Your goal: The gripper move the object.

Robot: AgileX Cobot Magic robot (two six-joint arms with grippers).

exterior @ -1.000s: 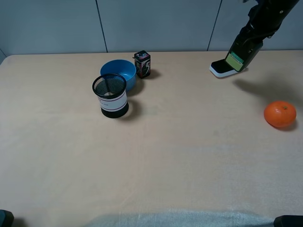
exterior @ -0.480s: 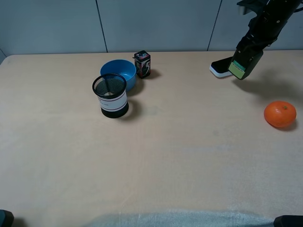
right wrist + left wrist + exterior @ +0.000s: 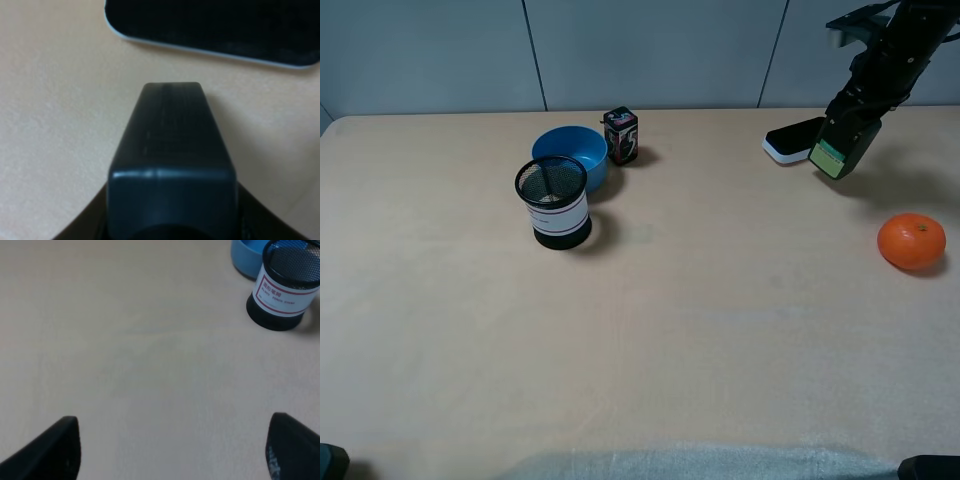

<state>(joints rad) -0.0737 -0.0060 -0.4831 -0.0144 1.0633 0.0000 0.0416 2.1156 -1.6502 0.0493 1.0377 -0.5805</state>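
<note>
My right gripper (image 3: 852,120) is shut on the dark pump bottle (image 3: 839,153), whose light green label faces the exterior high view. It holds the bottle tilted, above the table at the far right, just right of a flat black-and-white block (image 3: 788,143). In the right wrist view the bottle (image 3: 172,160) fills the middle, with the block (image 3: 215,27) beyond it. My left gripper (image 3: 177,450) is open and empty over bare table, with both dark fingertips (image 3: 62,445) at the picture's lower corners.
An orange (image 3: 911,241) lies at the right, in front of the held bottle. A blue bowl (image 3: 570,152), a black mesh cup (image 3: 553,203) and a small dark printed box (image 3: 620,135) stand at the back left. The cup also shows in the left wrist view (image 3: 284,292).
My right gripper has lowered the bottle, moving it a little toward the orange. The left arm has not moved.
</note>
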